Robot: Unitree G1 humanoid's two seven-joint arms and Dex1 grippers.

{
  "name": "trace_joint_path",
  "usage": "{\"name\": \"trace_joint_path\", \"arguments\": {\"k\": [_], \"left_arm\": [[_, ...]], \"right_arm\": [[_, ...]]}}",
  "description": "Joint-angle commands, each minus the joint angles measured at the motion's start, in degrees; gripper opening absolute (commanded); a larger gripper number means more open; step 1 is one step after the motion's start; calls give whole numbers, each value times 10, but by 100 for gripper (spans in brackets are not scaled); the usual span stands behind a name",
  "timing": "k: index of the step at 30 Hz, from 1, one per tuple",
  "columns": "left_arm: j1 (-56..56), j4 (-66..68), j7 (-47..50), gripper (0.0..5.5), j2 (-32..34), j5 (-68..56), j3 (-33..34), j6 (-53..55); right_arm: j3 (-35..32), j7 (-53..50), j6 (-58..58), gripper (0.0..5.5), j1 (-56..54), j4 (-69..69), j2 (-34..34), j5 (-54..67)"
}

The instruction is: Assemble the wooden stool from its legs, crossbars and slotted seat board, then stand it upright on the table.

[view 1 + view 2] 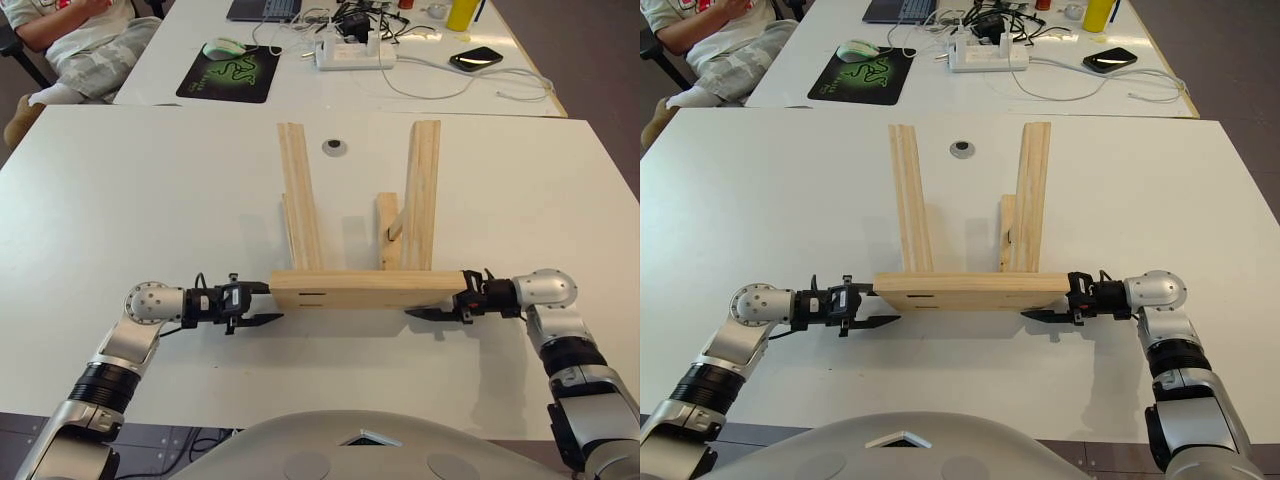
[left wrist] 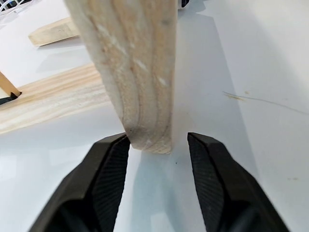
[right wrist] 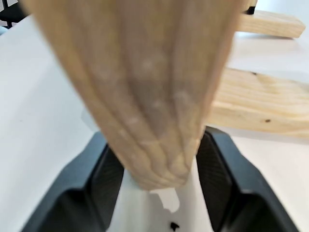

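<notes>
The wooden stool lies on its side in the middle of the white table [image 1: 120, 200]. Its slotted seat board [image 1: 365, 289] stands on edge nearest me. Two leg frames [image 1: 299, 195] [image 1: 421, 190] point away from me, with a short crossbar [image 1: 388, 230] between them. My left gripper [image 1: 262, 303] is at the board's left end, open; its fingers [image 2: 108, 179] straddle the board end [image 2: 140, 72] with a gap on one side. My right gripper [image 1: 440, 297] is at the right end, partly open, the board [image 3: 145, 96] end between its fingers but not yet gripped.
A black round grommet [image 1: 334, 147] sits in the table just beyond the legs. A second table behind holds a mouse pad [image 1: 228, 73], a power strip [image 1: 355, 55], cables and a phone [image 1: 475, 58]. Bare tabletop lies to both sides of the stool.
</notes>
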Motion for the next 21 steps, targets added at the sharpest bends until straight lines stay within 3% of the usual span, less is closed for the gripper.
{"name": "trace_joint_path", "arguments": {"k": [1,11,19,21], "left_arm": [[-7,11,-2,149,-4,9,-8,-9],[-12,27,-2,134,-5,14,-13,-20],[-18,37,-2,134,-4,15,-14,-28],[-20,40,-4,134,-4,14,-14,-31]], "right_arm": [[0,6,-2,180,-8,6,-3,-13],[6,5,0,180,-19,23,-8,-36],[1,7,-8,293,-26,32,-6,-39],[-1,7,-11,297,-28,39,-11,-40]]}}
